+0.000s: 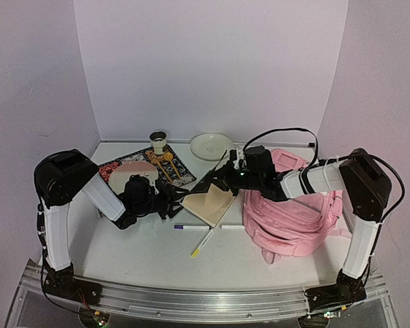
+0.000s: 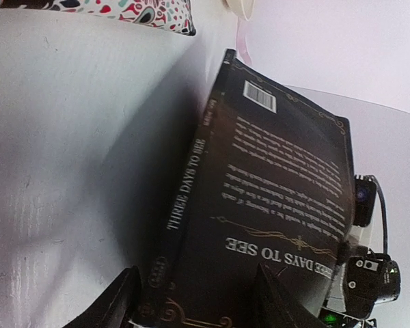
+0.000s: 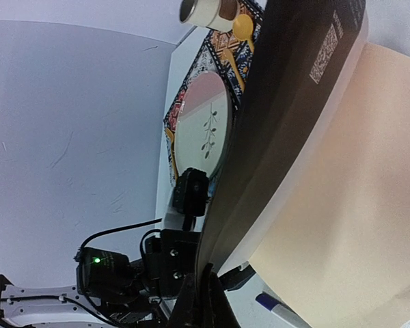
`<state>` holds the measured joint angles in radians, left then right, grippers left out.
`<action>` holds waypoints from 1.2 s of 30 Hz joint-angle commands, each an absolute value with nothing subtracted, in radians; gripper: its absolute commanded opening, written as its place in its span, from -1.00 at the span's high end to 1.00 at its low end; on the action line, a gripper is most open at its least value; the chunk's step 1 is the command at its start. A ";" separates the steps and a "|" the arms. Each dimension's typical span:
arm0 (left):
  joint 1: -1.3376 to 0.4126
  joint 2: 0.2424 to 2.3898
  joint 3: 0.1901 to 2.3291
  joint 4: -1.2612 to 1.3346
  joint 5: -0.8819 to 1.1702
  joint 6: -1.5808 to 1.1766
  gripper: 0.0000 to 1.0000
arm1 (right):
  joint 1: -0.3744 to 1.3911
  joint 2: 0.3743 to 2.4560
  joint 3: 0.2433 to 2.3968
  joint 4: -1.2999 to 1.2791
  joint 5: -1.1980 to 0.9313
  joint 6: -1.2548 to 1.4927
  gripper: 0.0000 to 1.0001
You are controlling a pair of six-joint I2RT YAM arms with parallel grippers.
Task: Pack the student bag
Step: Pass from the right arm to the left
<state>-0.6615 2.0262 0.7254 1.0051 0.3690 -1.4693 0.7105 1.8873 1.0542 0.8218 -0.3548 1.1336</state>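
Pink fabric student bag (image 1: 294, 212) lies flat on the right side of the table (image 1: 143, 246).
Long axis runs far to near, with a strap loop at the near end. Right gripper (image 3: 203, 290) is pinched shut on the cover of the book (image 2: 273, 184). Left gripper (image 2: 197, 273) fingers stand apart astride the book; grip cannot be told.

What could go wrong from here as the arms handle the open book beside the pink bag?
The right gripper pinches the book only by its thin cover, which might bend or slip while the pages hang open. The left gripper merely straddles the spine corner, and closing askew could crease it. The pens lying on the table just below could get swept aside.
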 commanded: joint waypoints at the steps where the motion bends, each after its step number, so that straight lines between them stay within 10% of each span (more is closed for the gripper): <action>1: -0.674 2.042 0.747 1.096 0.397 -1.497 -0.08 | 0.716 1.921 1.050 0.901 -0.357 1.120 1.00; 25: -0.675 2.043 0.725 1.172 0.367 -1.509 0.63 | 0.725 1.864 1.028 0.547 -0.226 0.901 0.37; 36: -0.673 2.002 0.704 1.177 0.337 -1.491 1.00 | 0.790 1.758 1.105 0.291 -0.050 0.611 -0.37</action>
